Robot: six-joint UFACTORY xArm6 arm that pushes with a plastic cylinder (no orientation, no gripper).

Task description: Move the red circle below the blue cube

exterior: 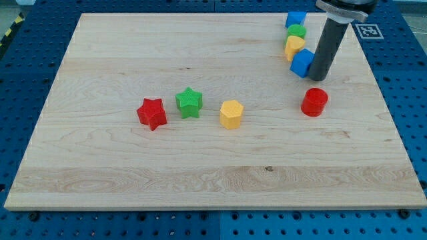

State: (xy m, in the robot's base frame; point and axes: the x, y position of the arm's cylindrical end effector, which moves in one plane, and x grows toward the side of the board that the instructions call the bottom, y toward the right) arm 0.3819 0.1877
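The red circle (314, 102) lies on the wooden board at the view's right. A blue cube (302, 63) sits just above and slightly left of it. My tip (317, 78) rests right beside that blue cube on its right side, just above the red circle, with a small gap to the circle. A second blue block (295, 18) sits at the view's top right.
A green block (297, 31) and a yellow block (294, 45) stand in a column between the two blue blocks. A red star (151, 113), a green star (189, 102) and a yellow hexagon (231, 114) lie mid-board. The board's right edge (390, 113) is close.
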